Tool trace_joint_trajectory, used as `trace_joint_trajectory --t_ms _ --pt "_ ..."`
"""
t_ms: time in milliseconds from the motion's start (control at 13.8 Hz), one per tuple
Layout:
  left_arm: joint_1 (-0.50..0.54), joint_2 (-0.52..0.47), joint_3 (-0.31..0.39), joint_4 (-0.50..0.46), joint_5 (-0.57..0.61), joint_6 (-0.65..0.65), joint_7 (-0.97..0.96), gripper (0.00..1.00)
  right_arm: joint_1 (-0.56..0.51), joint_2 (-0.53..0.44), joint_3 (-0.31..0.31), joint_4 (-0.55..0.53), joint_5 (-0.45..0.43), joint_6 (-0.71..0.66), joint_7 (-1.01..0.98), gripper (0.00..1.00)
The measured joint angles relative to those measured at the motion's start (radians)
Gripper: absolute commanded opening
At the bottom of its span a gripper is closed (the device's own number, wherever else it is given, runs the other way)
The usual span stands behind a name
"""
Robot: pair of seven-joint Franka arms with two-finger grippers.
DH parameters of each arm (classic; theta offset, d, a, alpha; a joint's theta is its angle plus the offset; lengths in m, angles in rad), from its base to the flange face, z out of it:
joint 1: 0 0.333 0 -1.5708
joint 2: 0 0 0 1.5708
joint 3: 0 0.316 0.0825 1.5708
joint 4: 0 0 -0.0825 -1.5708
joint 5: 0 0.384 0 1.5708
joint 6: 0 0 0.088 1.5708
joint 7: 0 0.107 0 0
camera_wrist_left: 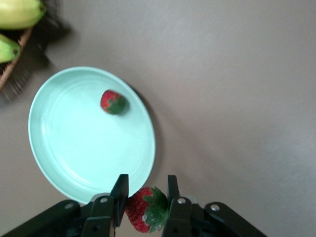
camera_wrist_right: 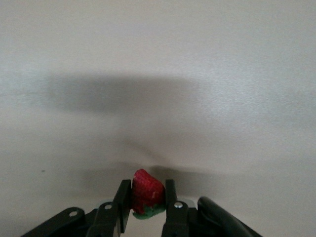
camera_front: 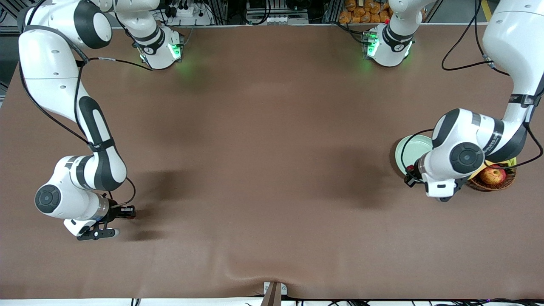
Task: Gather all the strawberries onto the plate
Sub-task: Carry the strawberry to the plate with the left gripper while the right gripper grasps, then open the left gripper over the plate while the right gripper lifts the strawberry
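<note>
The pale green plate (camera_wrist_left: 74, 163) (camera_front: 409, 149) lies at the left arm's end of the table. One strawberry (camera_wrist_left: 113, 102) rests in it. My left gripper (camera_wrist_left: 146, 183) is shut on a second strawberry (camera_wrist_left: 143, 210), held above the bare table just outside the plate's rim. In the front view the left hand (camera_front: 442, 191) covers part of the plate. My right gripper (camera_wrist_right: 147, 185) (camera_front: 100, 233) is low at the right arm's end of the table, near the front camera. It is shut on a third strawberry (camera_wrist_right: 146, 191), red tip pointing away from the hand.
A brown wicker basket (camera_front: 508, 182) (camera_wrist_left: 12, 64) stands beside the plate, partly under the left arm. It holds a red-yellow apple (camera_front: 493, 175) and bananas (camera_wrist_left: 17, 12). The brown table cover lies flat near its front edge.
</note>
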Motion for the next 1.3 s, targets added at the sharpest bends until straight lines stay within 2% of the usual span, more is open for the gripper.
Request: trace_joint_trajectory --t_ms 217,362,796,1302 --pt "0.204 -0.002 -0.152 -0.084 0.000 0.007 0.046 0.00 0.005 -0.010 0.002 0.052 -0.001 -0.098 0.000 0.00" --pt "0.276 -0.006 -0.193 -0.132 0.000 0.028 0.062 0.00 0.007 -0.020 0.002 0.072 -0.001 -0.158 0.007 0.00" --pt "0.315 0.000 -0.190 -0.233 0.089 0.113 0.066 0.00 0.084 -0.077 0.010 0.105 0.000 -0.302 0.200 0.00" --pt "0.328 0.079 -0.153 -0.236 0.194 0.146 0.066 0.01 0.182 -0.185 0.019 0.109 0.008 -0.397 0.442 0.00"
